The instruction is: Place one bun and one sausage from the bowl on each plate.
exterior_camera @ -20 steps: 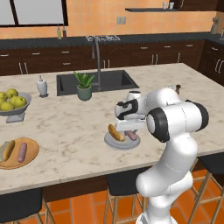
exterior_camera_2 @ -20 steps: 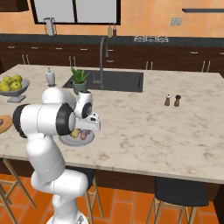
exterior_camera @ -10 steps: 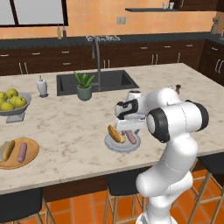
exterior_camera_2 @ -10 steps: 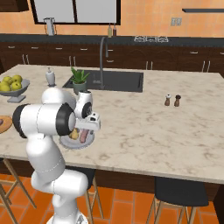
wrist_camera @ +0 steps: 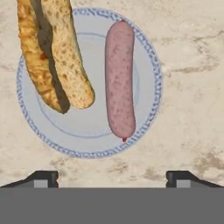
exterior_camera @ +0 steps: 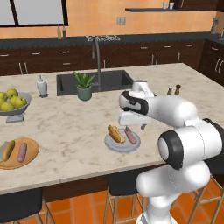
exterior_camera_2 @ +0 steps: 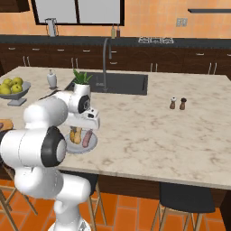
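We saw a marbled, stone-like matt counter under a smooth, pale glazed plate with a blue-patterned rim. The bun looked rough and crusty; the sausage was smooth, faintly speckled.

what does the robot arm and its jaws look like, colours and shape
The arm is glossy white, built of fat rounded segments with dark grey caps and bands at the joints. The hand is a white block with a dark face. The gripper ends in two small dark fingertips with paler grey pads. No cables show.

White arm bent forward, hand pointing downward, fingers spread wide, nothing held
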Robot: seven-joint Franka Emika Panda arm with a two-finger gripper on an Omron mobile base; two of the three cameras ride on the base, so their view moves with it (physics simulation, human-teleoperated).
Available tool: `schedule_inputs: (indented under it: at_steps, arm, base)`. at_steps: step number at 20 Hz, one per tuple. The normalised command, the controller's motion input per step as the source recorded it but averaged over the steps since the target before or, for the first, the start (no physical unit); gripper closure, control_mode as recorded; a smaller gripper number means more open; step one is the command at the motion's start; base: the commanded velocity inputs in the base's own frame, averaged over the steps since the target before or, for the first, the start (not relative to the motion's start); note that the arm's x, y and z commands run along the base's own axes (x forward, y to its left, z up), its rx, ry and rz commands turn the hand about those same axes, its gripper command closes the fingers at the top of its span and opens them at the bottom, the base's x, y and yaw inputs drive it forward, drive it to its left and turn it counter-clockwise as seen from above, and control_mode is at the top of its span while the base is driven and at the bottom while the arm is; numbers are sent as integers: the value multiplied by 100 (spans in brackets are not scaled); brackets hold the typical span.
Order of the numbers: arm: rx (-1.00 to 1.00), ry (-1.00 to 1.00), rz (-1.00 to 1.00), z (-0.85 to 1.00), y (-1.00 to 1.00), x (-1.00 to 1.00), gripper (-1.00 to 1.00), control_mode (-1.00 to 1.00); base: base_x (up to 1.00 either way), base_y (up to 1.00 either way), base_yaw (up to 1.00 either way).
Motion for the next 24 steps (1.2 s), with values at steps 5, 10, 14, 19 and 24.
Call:
schedule_inputs:
  at_steps: [5,10,14,19,24]
  arm:
    - [0,-2,-4,85,1,-97,-100,-100]
    - [0,0,-6,88,1,-64,-100,-100]
    - [-2,-5,-7,66,0,-97,-100,-100]
    - [-12,-15,-10,52,0,-60,-100,-100]
    - [-8,-13,-1,57,-2,-57,-100,-100]
  base:
    - [0,0,0]
    - [0,0,0]
    - [0,0,0]
    - [0,0,0]
    - [0,0,0]
